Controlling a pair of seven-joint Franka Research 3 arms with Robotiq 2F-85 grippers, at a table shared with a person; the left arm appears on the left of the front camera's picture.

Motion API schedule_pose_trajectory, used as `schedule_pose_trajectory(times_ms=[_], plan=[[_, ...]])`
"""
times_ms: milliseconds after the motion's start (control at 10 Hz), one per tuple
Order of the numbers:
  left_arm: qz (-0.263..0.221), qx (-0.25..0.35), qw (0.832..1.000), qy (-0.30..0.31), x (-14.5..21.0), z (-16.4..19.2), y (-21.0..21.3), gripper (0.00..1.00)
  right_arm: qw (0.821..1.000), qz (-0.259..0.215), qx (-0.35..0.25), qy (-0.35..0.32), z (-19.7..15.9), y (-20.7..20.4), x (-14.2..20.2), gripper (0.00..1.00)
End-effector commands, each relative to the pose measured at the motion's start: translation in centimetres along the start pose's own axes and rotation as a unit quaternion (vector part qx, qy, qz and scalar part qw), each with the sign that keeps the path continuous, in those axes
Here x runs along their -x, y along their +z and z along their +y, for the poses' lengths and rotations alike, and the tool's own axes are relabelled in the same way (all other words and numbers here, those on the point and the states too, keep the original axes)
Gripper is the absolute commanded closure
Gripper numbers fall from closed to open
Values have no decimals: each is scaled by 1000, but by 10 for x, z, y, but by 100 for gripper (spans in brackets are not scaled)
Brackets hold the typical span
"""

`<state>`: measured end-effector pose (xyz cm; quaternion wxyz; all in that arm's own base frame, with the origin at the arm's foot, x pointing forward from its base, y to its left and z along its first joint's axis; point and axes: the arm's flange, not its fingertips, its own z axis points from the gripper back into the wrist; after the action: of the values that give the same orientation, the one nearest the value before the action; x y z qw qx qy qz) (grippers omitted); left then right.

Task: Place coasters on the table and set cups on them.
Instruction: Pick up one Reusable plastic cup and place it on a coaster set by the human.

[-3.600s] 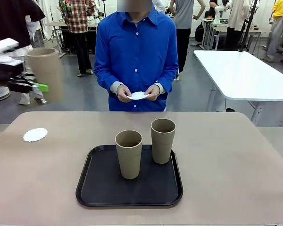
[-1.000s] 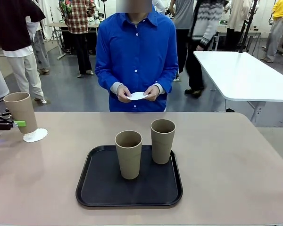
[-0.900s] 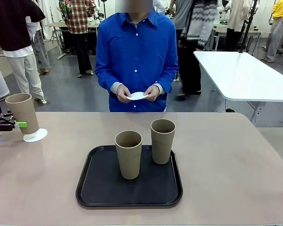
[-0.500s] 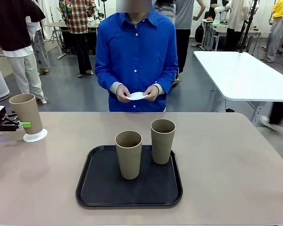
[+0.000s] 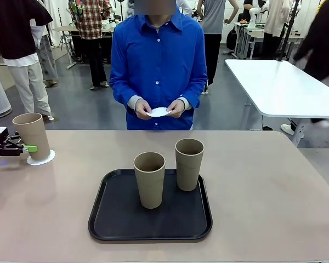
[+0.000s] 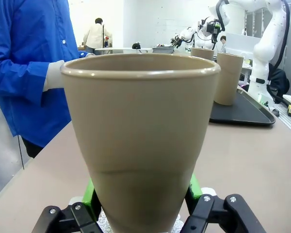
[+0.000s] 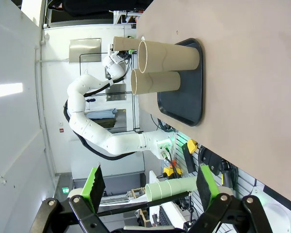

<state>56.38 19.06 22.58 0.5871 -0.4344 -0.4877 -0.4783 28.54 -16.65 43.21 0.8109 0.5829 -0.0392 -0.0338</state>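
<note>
Currently, from the front, the left pincer (image 5: 27, 148) is gripping one tall tan-brown tumbler (image 5: 32, 131) over a white lacy paper coaster (image 5: 43, 159) on the beige desk (image 5: 263, 181); two more tumblers (image 5: 149, 178) are waiting on the black tray (image 5: 115, 224). Left wrist: green pads (image 6: 92, 196) are squeezing it. Right wrist: the right pincer (image 7: 148, 187) is gaping, empty.

There were three cups (image 5: 149, 179), two white coasters (image 5: 44, 159), one black tray (image 5: 151, 227), one tan table (image 5: 263, 192) and one person in blue (image 5: 158, 66) standing behind it.
</note>
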Motion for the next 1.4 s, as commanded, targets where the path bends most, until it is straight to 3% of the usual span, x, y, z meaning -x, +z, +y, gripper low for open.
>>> schedule_pose_trajectory(times_ms=[0,800,1000,1300], plan=[[-2,9,1000,-15,1,3,2,17,1000,1,-5,2,1,0,1,0],[12,38,999,-2,12,5,0,17,1000,1,-5,2,1,0,1,0],[15,46,999,4,14,5,0,0,1000,1,-5,2,1,0,1,0],[17,57,998,9,16,6,0,0,1000,1,-5,2,1,0,1,0]])
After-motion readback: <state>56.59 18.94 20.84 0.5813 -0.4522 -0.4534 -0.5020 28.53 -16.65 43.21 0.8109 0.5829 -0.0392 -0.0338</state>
